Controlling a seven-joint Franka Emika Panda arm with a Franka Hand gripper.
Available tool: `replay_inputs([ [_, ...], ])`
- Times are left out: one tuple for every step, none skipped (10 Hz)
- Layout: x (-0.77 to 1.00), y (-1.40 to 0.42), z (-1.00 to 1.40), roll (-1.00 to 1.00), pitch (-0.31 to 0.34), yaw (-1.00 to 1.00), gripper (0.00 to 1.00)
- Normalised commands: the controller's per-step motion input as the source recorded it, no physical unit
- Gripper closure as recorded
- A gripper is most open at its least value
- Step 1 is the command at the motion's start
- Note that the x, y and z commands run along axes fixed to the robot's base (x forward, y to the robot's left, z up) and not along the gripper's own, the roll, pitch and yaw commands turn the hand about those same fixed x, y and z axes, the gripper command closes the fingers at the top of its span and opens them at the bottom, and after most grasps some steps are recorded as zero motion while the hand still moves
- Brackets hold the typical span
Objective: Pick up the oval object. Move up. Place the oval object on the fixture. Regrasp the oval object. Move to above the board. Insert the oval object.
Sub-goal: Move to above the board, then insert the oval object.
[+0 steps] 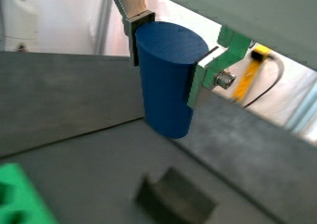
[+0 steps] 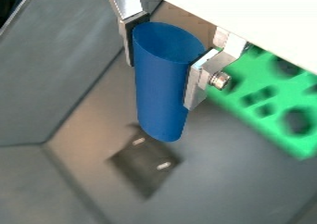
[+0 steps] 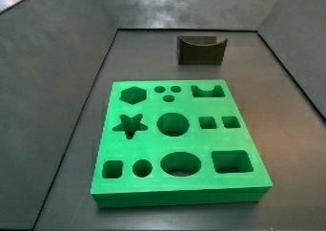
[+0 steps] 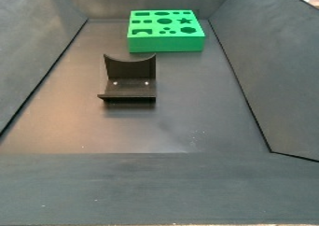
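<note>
- Your pincer (image 1: 173,56) is clamped on the oval object (image 1: 166,80); in both wrist views the blue peg (image 2: 162,80) sits between the two silver fingers (image 1: 129,10), held upright with its oval end face toward the camera.
- You can see one flat finger plate pressed against one side of the peg and the other finger, with its bolt (image 2: 223,80), against the opposite side.
- The peg hangs clear above the dark floor (image 2: 74,89); its lower end touches nothing.
- Taking the fixture as your landmark: in a wrist view the fixture (image 2: 145,161) lies on the floor almost straight beneath the peg's lower end, well apart from it in height.
- In a wrist view the fixture (image 1: 173,197) shows as a dark block below and just beyond the peg.
- In both side views the fixture (image 3: 200,49) stands alone on the floor with its curved notch open and nothing resting in it; the same holds for the fixture (image 4: 127,78) seen from the other end.
- The board (image 3: 178,139) lies flat on the floor, apart from the fixture, with its star, circle, square and oval holes all unfilled.
- You also see the board (image 4: 166,29) beyond the fixture, near the far wall of the enclosure.
- Neither side view shows your pincer or the peg.
- A yellow bar (image 1: 254,70) shows behind the pincer.
</note>
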Motion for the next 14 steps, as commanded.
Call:
replay_inputs([
  [-1.0, -0.86, 0.25, -1.0, -0.131, -0.03, 1.0],
  [-1.0, -0.83, 0.25, -1.0, -0.139, -0.04, 1.0],
  [-1.0, -0.8, 0.24, -1.0, -0.148, -0.04, 1.0],
  [-0.69, -0.5, 0.15, -1.0, -0.161, -0.05, 1.0],
  [-0.38, -0.24, 0.07, -0.95, -0.148, -0.05, 1.0],
  [-0.2, -0.1, 0.03, -0.71, -0.103, -0.04, 1.0],
  [-0.14, -0.07, 0.01, -0.56, -0.07, -0.03, 1.0],
  [-0.06, -0.03, 0.01, -0.26, -0.021, -0.02, 1.0],
  [0.0, -0.09, -0.01, -0.04, 0.0, 0.0, 1.0],
  [-0.09, -0.03, 0.0, 0.0, 0.0, 0.0, 1.0],
  [0.0, -0.33, -0.13, -0.05, -0.063, 0.0, 1.0],
  [0.14, -0.53, -0.22, 0.0, -0.044, 0.0, 1.0],
  [0.21, -0.5, -0.32, 0.01, -0.011, 0.05, 1.0],
  [0.22, -0.42, -0.37, 0.0, -0.016, 0.08, 1.0],
])
